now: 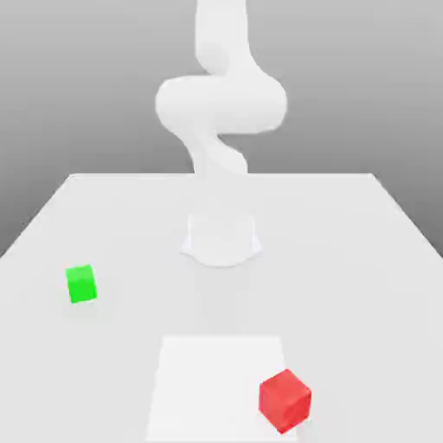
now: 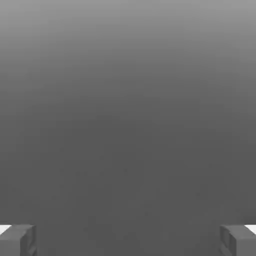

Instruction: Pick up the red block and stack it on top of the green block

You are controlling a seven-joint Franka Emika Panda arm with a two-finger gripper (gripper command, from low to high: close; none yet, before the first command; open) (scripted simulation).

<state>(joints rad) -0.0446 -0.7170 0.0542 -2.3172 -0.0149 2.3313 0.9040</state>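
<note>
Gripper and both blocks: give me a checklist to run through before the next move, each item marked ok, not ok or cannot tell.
1. Gripper open, with nothing between its fingers: ok.
2. Red block in sight, with nothing resting on it: ok.
3. Green block with its top free to take the red one: ok.
4. Blocks well apart, so grasping one should not disturb the other: ok.
5. Gripper lined up over the red block: not ok; the hand view looks out on plain grey, with no block between the fingers.
6. Red block square to the gripper's closing direction: cannot tell.
</note>
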